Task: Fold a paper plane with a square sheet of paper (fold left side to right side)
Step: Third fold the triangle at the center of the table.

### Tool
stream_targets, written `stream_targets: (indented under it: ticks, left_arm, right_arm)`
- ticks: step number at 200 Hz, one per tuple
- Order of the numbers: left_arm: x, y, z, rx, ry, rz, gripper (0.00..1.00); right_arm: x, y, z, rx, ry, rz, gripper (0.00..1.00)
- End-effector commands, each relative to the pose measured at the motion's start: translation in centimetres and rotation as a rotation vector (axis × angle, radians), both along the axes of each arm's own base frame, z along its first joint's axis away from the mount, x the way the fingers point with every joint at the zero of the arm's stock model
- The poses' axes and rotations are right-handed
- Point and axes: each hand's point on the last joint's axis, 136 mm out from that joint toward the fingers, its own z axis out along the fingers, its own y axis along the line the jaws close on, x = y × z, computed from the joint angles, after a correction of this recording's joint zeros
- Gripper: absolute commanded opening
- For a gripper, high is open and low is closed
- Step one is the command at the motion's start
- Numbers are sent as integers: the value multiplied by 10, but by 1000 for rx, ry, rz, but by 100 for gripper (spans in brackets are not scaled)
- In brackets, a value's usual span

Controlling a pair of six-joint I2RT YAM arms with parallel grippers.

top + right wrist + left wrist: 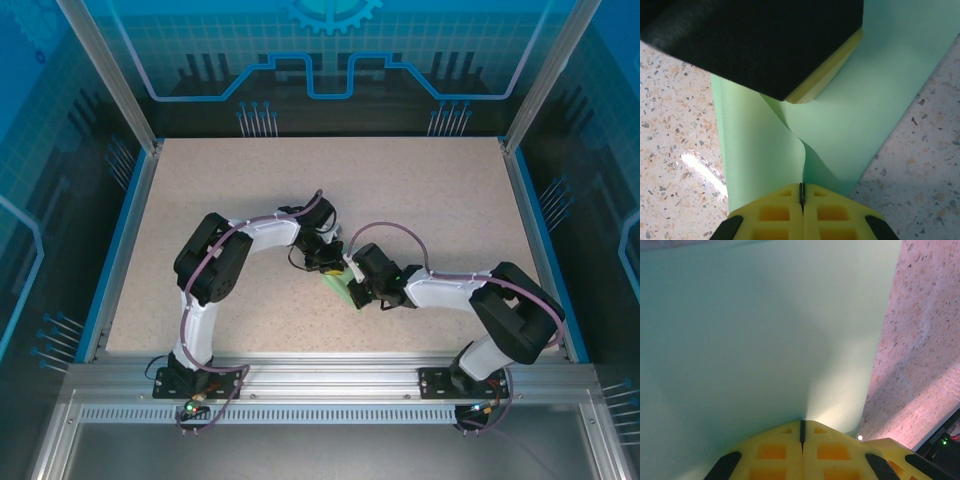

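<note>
1. the pale green sheet of paper point(880, 90) lies near the middle of the speckled table point(430, 190), a little toward the near edge, between the two wrists.
2. the left gripper point(802, 426) has its yellow fingers pressed together with just a dark seam between them. the paper's edge is nipped in that seam. the sheet spreads away from the tips across most of the left wrist view, with bare table along the right.
3. the right gripper point(801, 189) is likewise clamped tight, pinching the paper at its near edge. a raised ridge in the sheet runs up from its tips.
4. in the right wrist view the left gripper's black body and a yellow pad sit on the paper just beyond that ridge, close to the right gripper.
5. from above, both arms bend inward and meet over the paper. a small green patch shows beneath the grippers.
</note>
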Motion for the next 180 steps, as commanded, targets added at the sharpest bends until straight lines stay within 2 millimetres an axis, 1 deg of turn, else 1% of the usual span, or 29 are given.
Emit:
stream_targets:
  ticks: [1,42,72,118,132,180]
  left_arm:
    - [-12,9,-24,84,45,-20,7]
    - [-13,9,-25,84,46,-21,6]
    - [-12,9,-25,83,45,-22,6]
    - [-13,10,-26,87,47,-21,6]
    - [-13,10,-26,86,47,-20,6]
    - [-13,9,-24,86,46,-20,6]
  right_arm:
    - [11,1,5,14,-13,-30,2]
    - [13,2,6,20,-18,-38,2]
    - [15,5,11,32,-25,-33,2]
    - [12,1,17,29,-38,-27,2]
    - [11,-2,15,20,-38,-30,2]
    - [13,-2,13,14,-35,-37,2]
